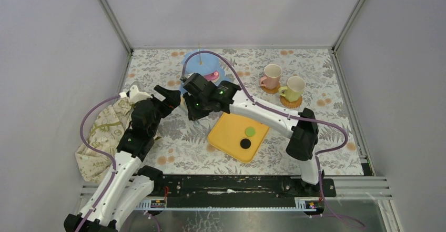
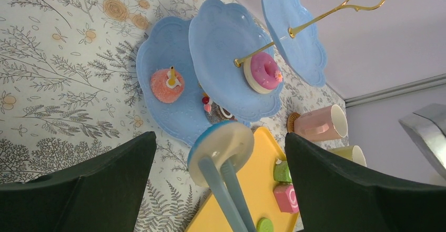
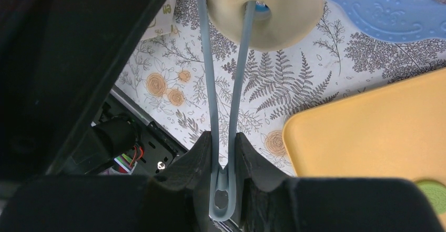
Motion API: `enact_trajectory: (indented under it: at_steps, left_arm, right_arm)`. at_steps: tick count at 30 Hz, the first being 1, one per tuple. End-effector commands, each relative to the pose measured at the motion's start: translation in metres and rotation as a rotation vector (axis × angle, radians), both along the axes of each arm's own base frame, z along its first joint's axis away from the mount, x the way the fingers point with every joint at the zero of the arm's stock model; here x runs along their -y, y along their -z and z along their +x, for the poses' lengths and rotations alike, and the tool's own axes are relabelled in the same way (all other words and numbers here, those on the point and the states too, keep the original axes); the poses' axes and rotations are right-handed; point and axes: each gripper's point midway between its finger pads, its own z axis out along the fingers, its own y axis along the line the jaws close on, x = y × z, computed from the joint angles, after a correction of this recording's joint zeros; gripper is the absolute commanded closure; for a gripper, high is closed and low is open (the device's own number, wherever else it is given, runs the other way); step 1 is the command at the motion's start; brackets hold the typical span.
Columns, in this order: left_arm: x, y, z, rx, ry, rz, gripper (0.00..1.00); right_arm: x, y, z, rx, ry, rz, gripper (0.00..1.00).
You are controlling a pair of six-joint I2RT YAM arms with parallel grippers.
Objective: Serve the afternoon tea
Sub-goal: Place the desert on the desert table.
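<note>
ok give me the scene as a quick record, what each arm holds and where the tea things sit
right jaws: shut on the blue tongs, which pinch a cream donut with blue icing
left jaws: open, holding nothing
stand: pink donut on the middle tier, orange pastry on the bottom tier
tray: green pastry and black pastry showing from above
mugs: pink mug and pale green mug, each on a coaster, right of the stand

The right arm (image 1: pixel 263 111) covers part of the light-blue stand (image 1: pixel 210 63). The cream doughnut (image 3: pixel 294 11) runs off the upper edge; a pastry (image 2: pixel 216 113) hides under the middle tier.
</note>
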Motion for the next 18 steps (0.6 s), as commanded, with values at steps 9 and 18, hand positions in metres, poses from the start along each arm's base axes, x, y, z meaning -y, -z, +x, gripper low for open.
enact_trajectory:
  at_steps: [9,18]
  left_arm:
    - [-0.003,-0.014,0.001,0.042,-0.013,0.008,0.0]
    - [-0.001,-0.012,0.002,0.041,-0.008,0.001,0.0]
  right_arm:
    - [-0.002,-0.012,0.049,0.021,0.069,0.051,1.0]
    - [-0.005,-0.009,0.073,0.005,0.093,0.07,1.0]
